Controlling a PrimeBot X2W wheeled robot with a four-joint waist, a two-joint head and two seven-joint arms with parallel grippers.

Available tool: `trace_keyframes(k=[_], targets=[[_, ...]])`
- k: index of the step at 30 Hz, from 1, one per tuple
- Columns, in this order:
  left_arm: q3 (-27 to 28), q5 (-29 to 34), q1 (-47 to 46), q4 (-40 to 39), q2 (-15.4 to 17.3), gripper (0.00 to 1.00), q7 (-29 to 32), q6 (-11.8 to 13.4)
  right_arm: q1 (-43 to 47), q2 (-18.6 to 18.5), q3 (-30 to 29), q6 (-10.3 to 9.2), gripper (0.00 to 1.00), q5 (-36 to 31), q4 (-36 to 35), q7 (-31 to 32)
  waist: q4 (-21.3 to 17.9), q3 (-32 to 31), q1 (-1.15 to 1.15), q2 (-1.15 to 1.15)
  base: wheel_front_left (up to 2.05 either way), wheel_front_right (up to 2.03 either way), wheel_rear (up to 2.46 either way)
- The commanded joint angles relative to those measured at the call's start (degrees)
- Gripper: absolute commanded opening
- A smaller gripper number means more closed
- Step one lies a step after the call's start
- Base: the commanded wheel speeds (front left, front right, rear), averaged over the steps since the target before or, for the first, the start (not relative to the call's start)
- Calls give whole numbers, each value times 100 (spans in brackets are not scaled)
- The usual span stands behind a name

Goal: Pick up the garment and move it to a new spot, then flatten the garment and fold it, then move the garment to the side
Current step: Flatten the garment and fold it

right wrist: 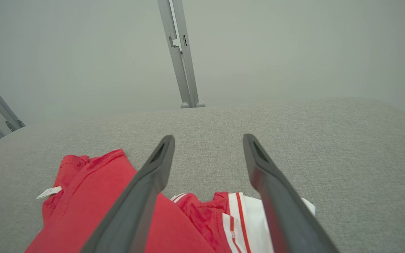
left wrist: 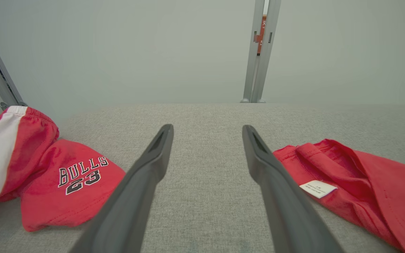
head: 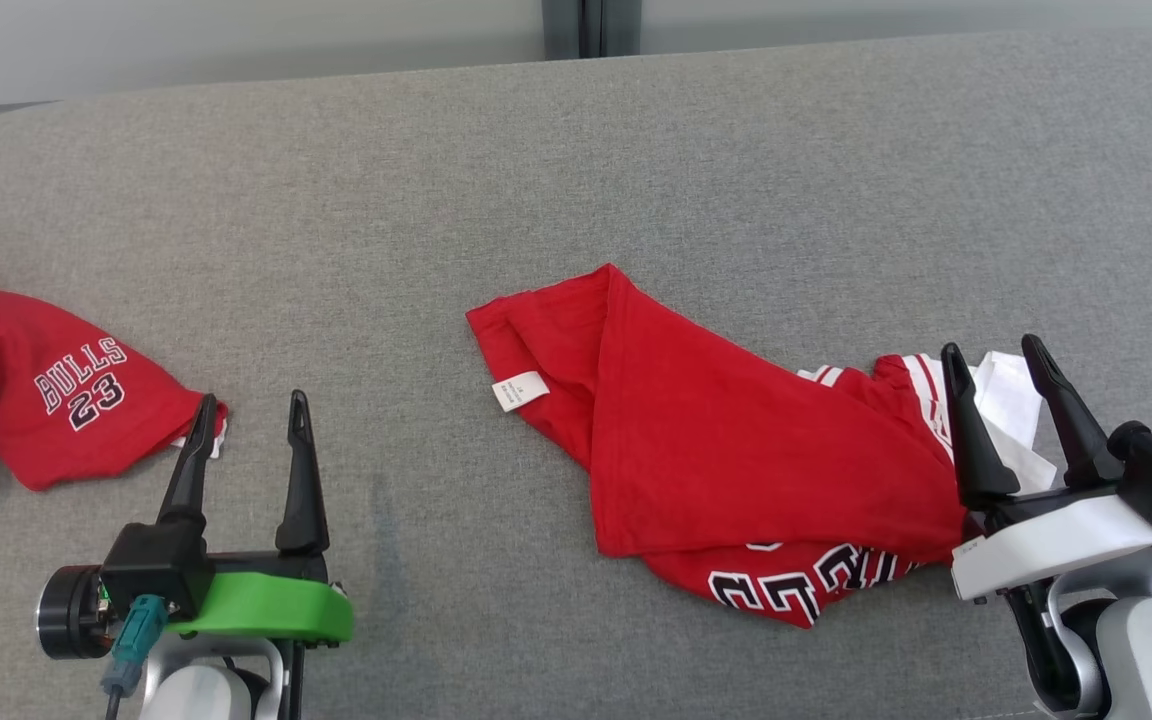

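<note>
A grey fabric-covered table point(head: 576, 180) is carrying two red garments, well apart. A crumpled red jersey point(head: 736, 450) is lying right of centre, its white label point(head: 519, 391) showing, while red shorts point(head: 66, 400) printed BULLS 23 are resting at the left edge.

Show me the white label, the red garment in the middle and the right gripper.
white label point(head: 519, 390), head view, middle of the tag
red garment point(head: 736, 450), head view, flat top layer
right gripper point(head: 991, 346), head view, midway between its fingertips
</note>
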Motion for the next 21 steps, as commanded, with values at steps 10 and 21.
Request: trace_keyframes(k=[10, 21], targets=[[-893, 153, -270, -348, -93, 100, 832, -423, 24, 22, -51, 0, 100, -52, -158, 102, 35, 228, 0, 0, 0, 0, 0], [-2124, -399, -127, 88, -393, 100, 2131, -939, -119, 35, -108, 0, 100, -96, -146, 139, -117, 698, 0, 0, 0, 0, 0]])
